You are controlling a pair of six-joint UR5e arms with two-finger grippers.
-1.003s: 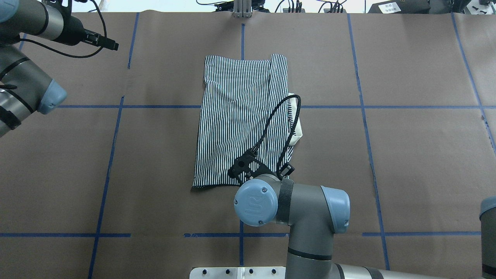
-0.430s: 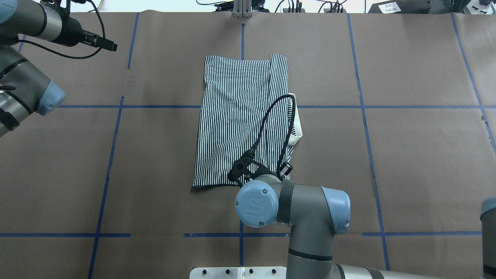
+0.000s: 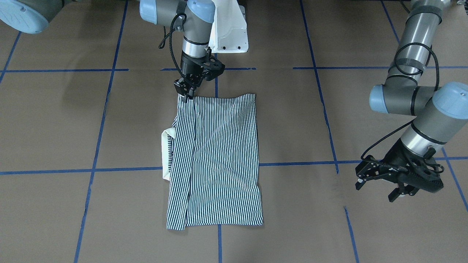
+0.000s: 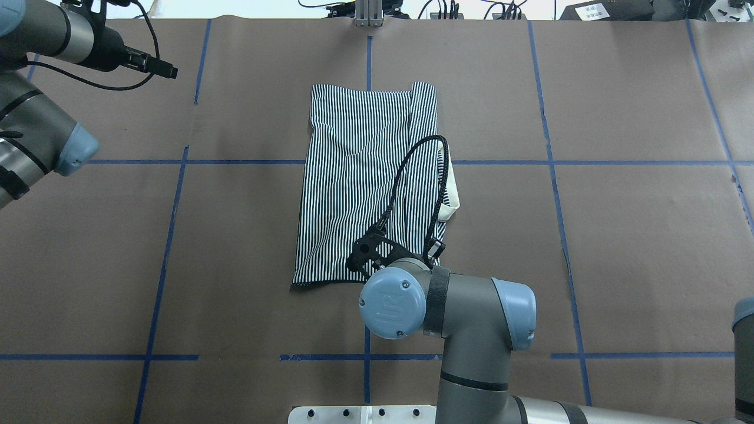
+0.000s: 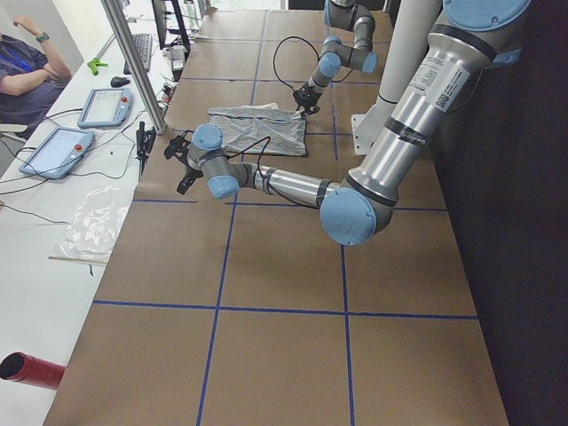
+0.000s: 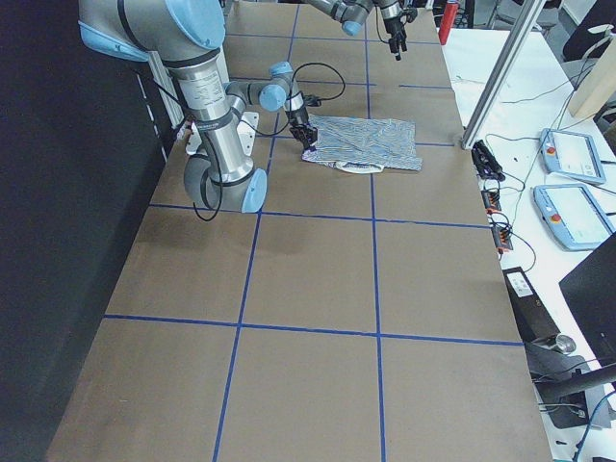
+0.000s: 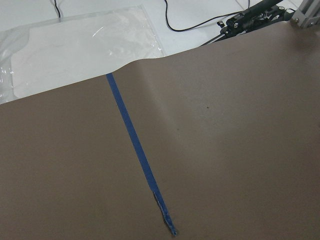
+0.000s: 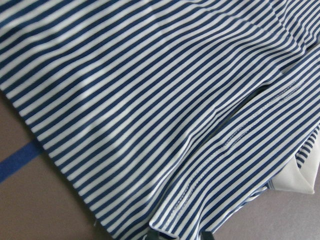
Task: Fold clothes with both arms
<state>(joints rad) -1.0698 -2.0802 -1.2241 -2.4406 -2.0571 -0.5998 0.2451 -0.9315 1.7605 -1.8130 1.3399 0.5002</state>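
Observation:
The striped polo shirt [image 3: 219,157] [image 4: 359,176] lies flat mid-table, folded into a long rectangle, with its cream collar [image 3: 165,153] [image 4: 453,188] poking out of one long edge. My right gripper [image 3: 185,95] points down at the shirt's corner nearest the robot base. In the right wrist view that corner of the shirt [image 8: 150,100] sits between two dark fingertips [image 8: 150,236] with the gripper partly closed. My left gripper [image 3: 376,188] [image 4: 168,70] hovers open and empty, far off to the robot's left over bare table.
Brown paper [image 4: 618,247] with blue tape lines [image 4: 171,235] covers the table. The white pedestal base [image 3: 228,29] stands behind the shirt. Past the far edge lie cables, a plastic sheet [image 7: 80,45] and tablets [image 5: 58,151], and a seated person [image 5: 27,62] is there.
The right arm's wrist has shifted slightly toward the shirt. The left gripper has hardly moved. The shirt has not moved.

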